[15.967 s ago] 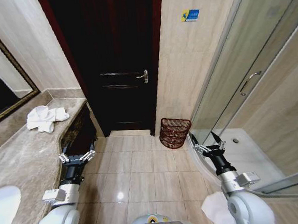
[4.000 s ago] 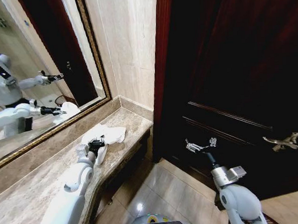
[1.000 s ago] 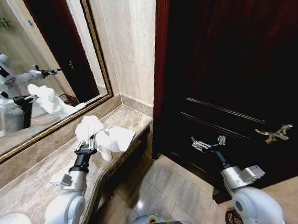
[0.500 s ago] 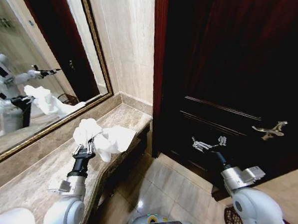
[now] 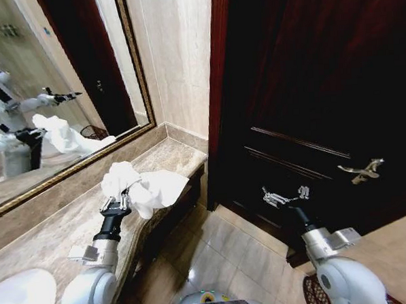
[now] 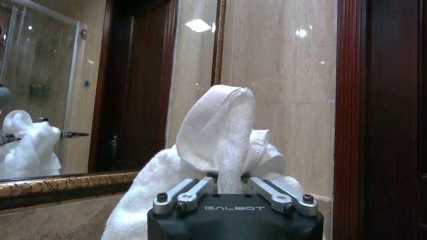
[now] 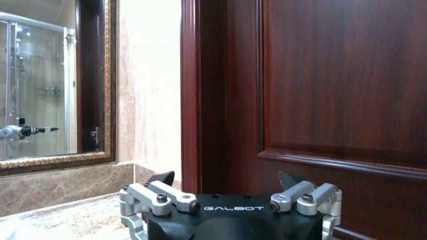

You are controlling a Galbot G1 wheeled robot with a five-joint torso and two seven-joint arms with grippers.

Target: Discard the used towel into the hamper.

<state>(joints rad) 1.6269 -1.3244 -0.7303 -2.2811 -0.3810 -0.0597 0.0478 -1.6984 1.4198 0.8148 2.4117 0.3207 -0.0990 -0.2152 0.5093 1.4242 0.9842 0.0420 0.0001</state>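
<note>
The left gripper's (image 6: 227, 181) fingertips are buried in the white towel (image 6: 220, 135), the hamper (image 5: 312, 293) is cut off at the head view's bottom edge, and the sink (image 5: 20, 298) is cropped

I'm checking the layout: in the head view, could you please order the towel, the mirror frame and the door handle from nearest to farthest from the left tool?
1. Towel: clamped in the left tool, above the counter.
2. Mirror frame: behind it, along the wall.
3. Door handle: far across, on the robot's right.
</note>
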